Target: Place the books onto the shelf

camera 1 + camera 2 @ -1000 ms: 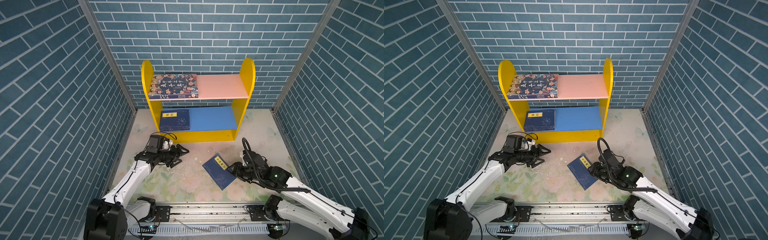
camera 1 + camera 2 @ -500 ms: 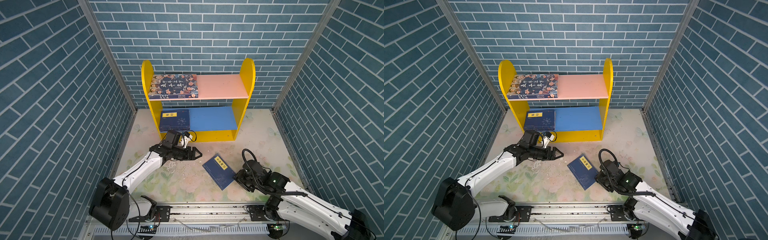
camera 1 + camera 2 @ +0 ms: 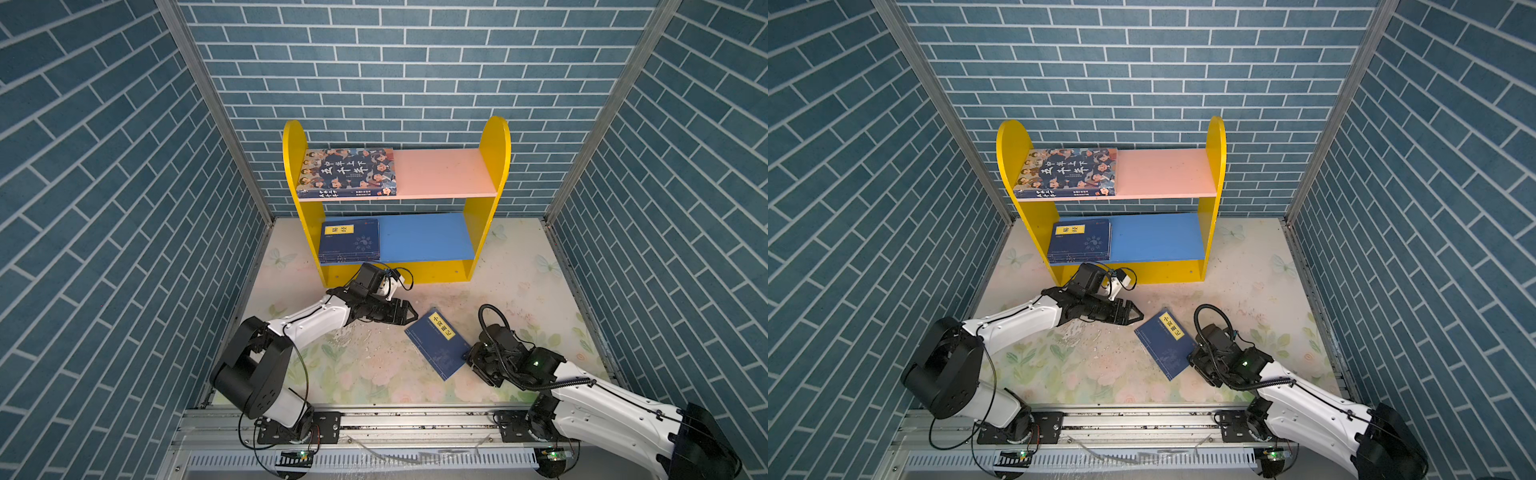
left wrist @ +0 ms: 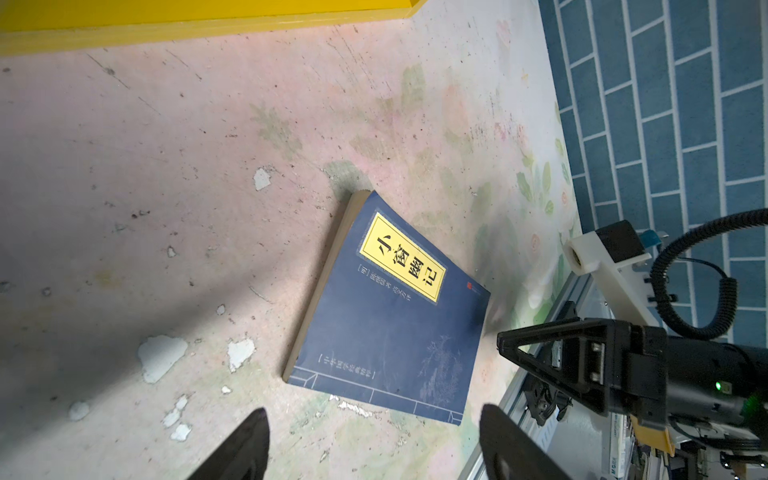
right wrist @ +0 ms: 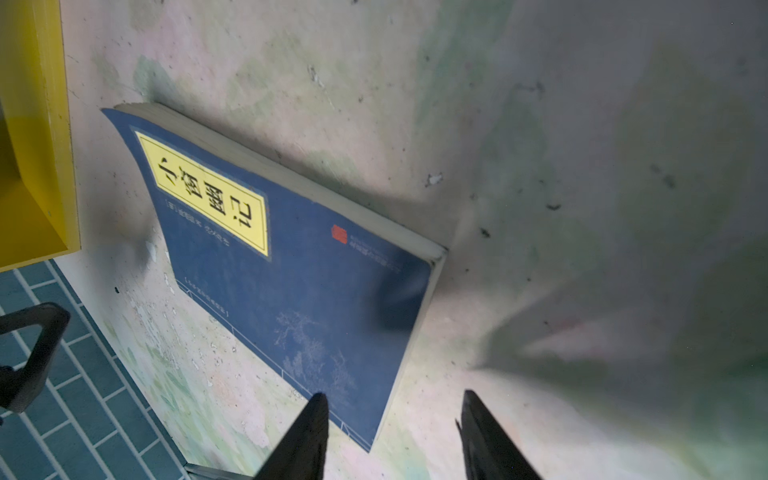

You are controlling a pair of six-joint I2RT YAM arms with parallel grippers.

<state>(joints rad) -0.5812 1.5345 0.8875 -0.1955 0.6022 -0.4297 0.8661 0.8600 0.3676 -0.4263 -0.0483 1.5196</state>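
Thin navy yellow-labelled book (image 3: pixel 436 345) lies flat between left end effector (image 3: pixel 410 316) and right end effector (image 5: pixel 394 395), both spread; low edge-on pinch looks wisest.

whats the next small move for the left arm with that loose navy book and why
Probably ease the left end effector forward until its open jaws straddle the near edge of the navy book. It points at the book but is just short of it, the book lies flat outside the shelf, and the right end effector is open, not gripping.
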